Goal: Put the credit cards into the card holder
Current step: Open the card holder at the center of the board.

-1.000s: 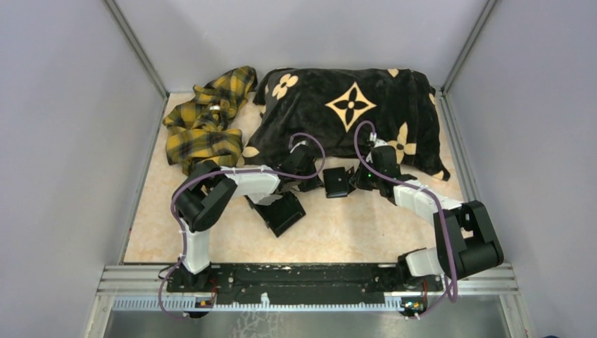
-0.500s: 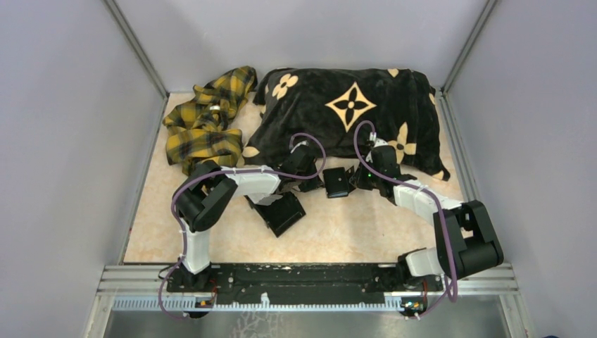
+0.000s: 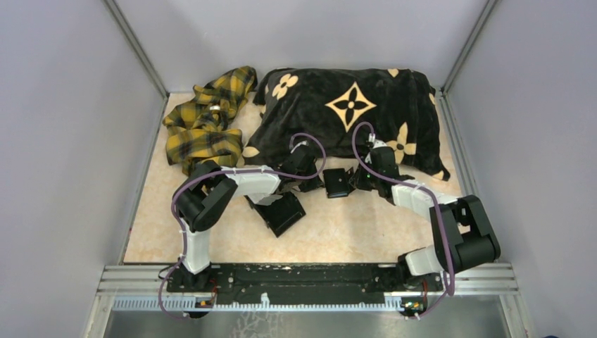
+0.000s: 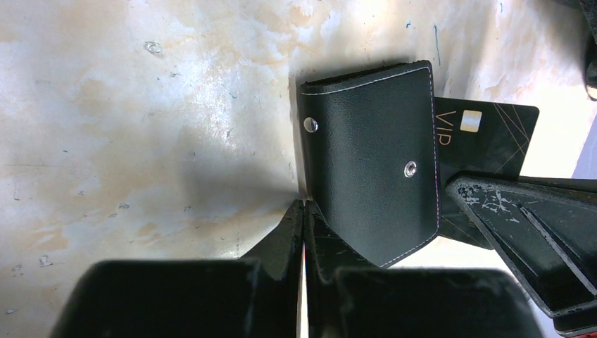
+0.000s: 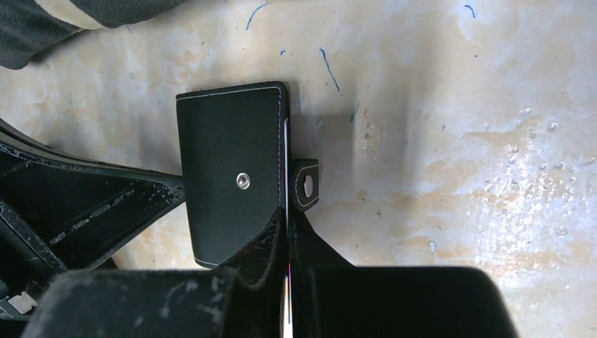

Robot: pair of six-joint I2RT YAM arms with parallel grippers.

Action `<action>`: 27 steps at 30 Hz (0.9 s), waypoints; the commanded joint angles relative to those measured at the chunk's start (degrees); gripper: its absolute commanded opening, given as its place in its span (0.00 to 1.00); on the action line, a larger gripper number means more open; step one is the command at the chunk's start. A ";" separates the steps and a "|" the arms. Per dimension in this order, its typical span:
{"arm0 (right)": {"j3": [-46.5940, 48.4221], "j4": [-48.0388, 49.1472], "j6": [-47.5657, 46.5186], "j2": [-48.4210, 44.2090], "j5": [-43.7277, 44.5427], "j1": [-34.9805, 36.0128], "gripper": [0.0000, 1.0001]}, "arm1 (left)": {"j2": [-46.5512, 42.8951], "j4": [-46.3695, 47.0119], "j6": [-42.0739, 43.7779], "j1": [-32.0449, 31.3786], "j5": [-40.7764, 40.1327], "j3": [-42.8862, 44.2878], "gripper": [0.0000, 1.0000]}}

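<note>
The black card holder (image 3: pixel 336 183) hangs just above the table between my two grippers. My left gripper (image 3: pixel 318 184) is shut on its left edge; in the left wrist view the fingertips (image 4: pixel 304 203) pinch beside the holder's (image 4: pixel 369 176) snap-studded panel. A black credit card (image 4: pixel 493 130) marked VIP sticks out from behind the holder on the right. My right gripper (image 3: pixel 355 182) is shut on that card. In the right wrist view the card shows only as a thin pale edge (image 5: pixel 286 141) running from the shut jaws (image 5: pixel 287 211) along the holder (image 5: pixel 229 183).
A deeper black tray (image 3: pixel 280 211) lies under the left forearm. A black pillow with tan flowers (image 3: pixel 352 113) fills the back of the table, and a yellow plaid cloth (image 3: pixel 204 120) sits at back left. Grey walls close in both sides.
The right arm's elbow has shifted a little to the left but the right gripper has barely moved. The left arm and the holder have stayed put.
</note>
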 commanded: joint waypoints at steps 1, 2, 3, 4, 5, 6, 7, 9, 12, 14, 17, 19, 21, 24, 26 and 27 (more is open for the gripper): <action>-0.37 3.58 -0.79 1.16 0.06 -0.23 0.00 | 3.32 -6.50 1.97 -0.74 -0.34 -1.38 0.04; -0.45 3.74 -0.80 1.29 -0.08 -0.21 0.00 | 3.35 -6.56 1.95 -0.73 -0.35 -1.38 0.04; -0.53 4.02 -0.77 1.43 -0.49 -0.21 0.00 | 3.37 -6.59 1.93 -0.73 -0.37 -1.38 0.04; -0.55 4.20 -0.58 1.48 -0.83 -0.21 0.00 | 3.37 -6.53 1.92 -0.79 -0.43 -1.38 0.04; -0.53 4.43 -0.41 1.42 -1.20 -0.21 0.00 | 3.45 -6.58 1.92 -0.76 -0.32 -1.38 0.04; -0.55 4.58 -0.22 1.30 -1.61 -0.21 0.00 | 3.53 -6.53 1.92 -0.69 -0.33 -1.40 0.04; -0.55 4.78 -0.02 1.08 -1.90 -0.21 0.00 | 3.59 -6.49 1.97 -0.74 -0.29 -1.31 0.04; -0.62 5.17 0.56 0.30 -2.66 -0.24 0.00 | 3.64 -6.38 2.01 -0.79 -0.09 -1.38 0.04; -0.68 5.46 1.42 -1.17 -3.59 -0.21 0.00 | 3.73 -6.17 2.11 -0.81 0.03 -1.40 0.04; -0.61 5.60 2.11 -1.74 -4.43 -0.22 0.00 | 3.68 -5.85 2.16 -0.77 0.15 -1.46 0.04; -0.96 6.36 3.07 -2.62 -5.46 -0.27 0.00 | 3.65 -5.73 2.23 -0.88 0.35 -1.45 0.02; -1.29 6.77 3.60 -3.32 -5.72 -0.21 0.00 | 3.63 -5.68 2.28 -1.01 0.27 -1.47 0.02; -1.51 6.79 3.91 -3.95 -5.94 -0.24 0.00 | 3.55 -5.63 2.35 -1.09 0.33 -1.47 0.01; -1.69 7.04 4.28 -4.40 -6.35 -0.21 0.00 | 3.63 -5.17 2.44 -1.25 0.71 -1.47 0.01; -2.17 7.88 4.93 -4.38 -6.87 -0.21 0.00 | 3.72 -4.58 2.45 -1.29 1.07 -1.55 0.01; -2.52 8.38 5.31 -4.40 -7.27 -0.25 0.00 | 3.71 -3.99 2.59 -1.42 1.48 -1.63 0.01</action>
